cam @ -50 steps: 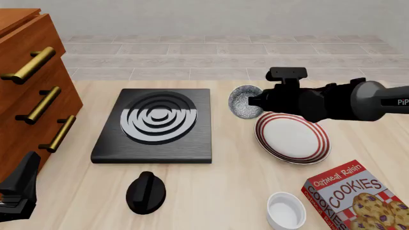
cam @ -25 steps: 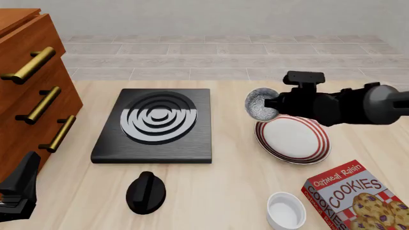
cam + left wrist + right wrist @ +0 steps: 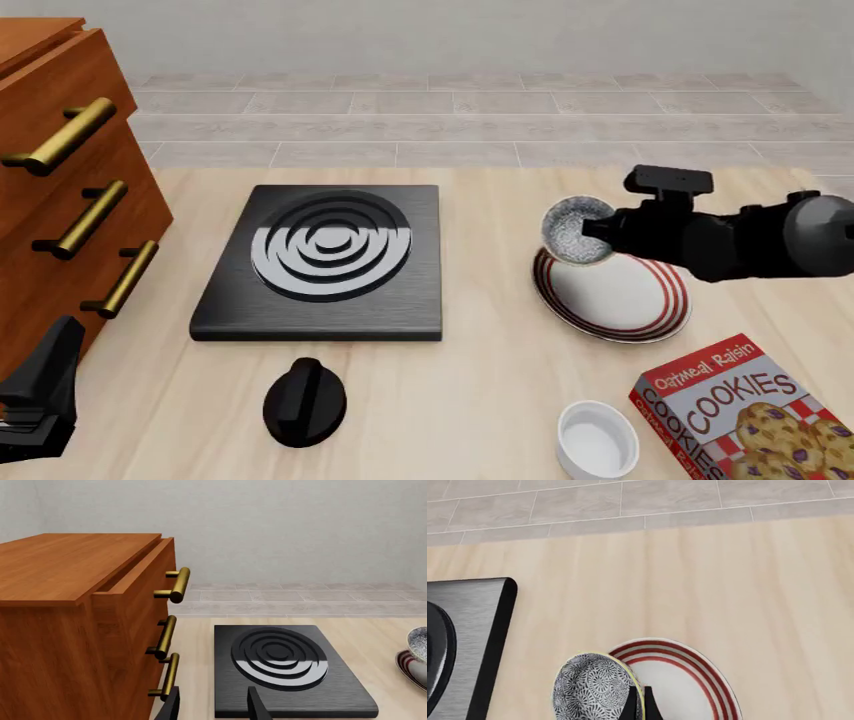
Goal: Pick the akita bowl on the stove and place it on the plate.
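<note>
Two arms: the right gripper [image 3: 603,228] is over the table from the right side; the left gripper [image 3: 38,400] is low at the near left corner, beside the drawers.
Right jaws: closed on the rim of the akita bowl [image 3: 577,231], one finger inside and one outside; in the right wrist view the fingertips [image 3: 639,703] pinch the edge of the akita bowl [image 3: 595,688].
Left jaws: apart, nothing between them; two dark fingers [image 3: 257,706] are seen in the left wrist view, pointing toward the stove [image 3: 287,669].
Akita bowl: off the stove, lifted and tilted, its speckled inside turned toward the camera, above the far-left rim of the plate [image 3: 614,293].
Plate: white with red stripes, flat on the table, to the right of the stove [image 3: 327,262], well apart from it.
Stove: black slab with silver rings, nothing on top.
Other things: black knob [image 3: 304,402] near the stove's front edge; white ramekin [image 3: 597,441] just beside the cookie box [image 3: 743,410]; wooden drawers [image 3: 67,180] at left, with brass handles.
</note>
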Tool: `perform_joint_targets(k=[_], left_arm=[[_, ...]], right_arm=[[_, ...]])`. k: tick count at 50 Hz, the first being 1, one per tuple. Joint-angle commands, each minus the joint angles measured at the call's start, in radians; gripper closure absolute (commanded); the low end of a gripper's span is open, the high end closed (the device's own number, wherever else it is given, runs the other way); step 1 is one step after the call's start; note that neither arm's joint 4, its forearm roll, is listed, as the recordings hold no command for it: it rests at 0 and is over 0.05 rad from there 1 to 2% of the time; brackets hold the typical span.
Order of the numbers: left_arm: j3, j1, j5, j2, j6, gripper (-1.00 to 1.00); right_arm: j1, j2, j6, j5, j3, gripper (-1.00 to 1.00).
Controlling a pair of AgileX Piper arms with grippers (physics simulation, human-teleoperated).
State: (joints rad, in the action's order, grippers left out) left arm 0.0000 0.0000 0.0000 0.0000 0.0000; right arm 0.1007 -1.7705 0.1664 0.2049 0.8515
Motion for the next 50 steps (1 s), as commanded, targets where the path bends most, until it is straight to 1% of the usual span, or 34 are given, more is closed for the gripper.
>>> perform_joint_targets(k=[1, 10, 17, 30, 50], left_arm=[[0.0, 0.0, 0.0, 0.0, 0.0, -1.0], [0.0, 0.0, 0.0, 0.0, 0.0, -1.0], [0.0, 0.0, 0.0, 0.0, 0.0, -1.0], [0.0, 0.0, 0.0, 0.0, 0.0, -1.0], [0.0, 0.0, 0.0, 0.0, 0.0, -1.0]], right_arm=[[-0.037, -0.001, 0.007, 0.034, -0.033, 1.0], [-0.051, -0.003, 0.007, 0.051, -0.058, 1.0], [-0.055, 0.002, 0.022, 0.074, -0.091, 1.0], [-0.071, -0.004, 0.028, 0.107, -0.134, 1.0], [-0.066, -0.021, 0.04, 0.125, -0.144, 1.0]])
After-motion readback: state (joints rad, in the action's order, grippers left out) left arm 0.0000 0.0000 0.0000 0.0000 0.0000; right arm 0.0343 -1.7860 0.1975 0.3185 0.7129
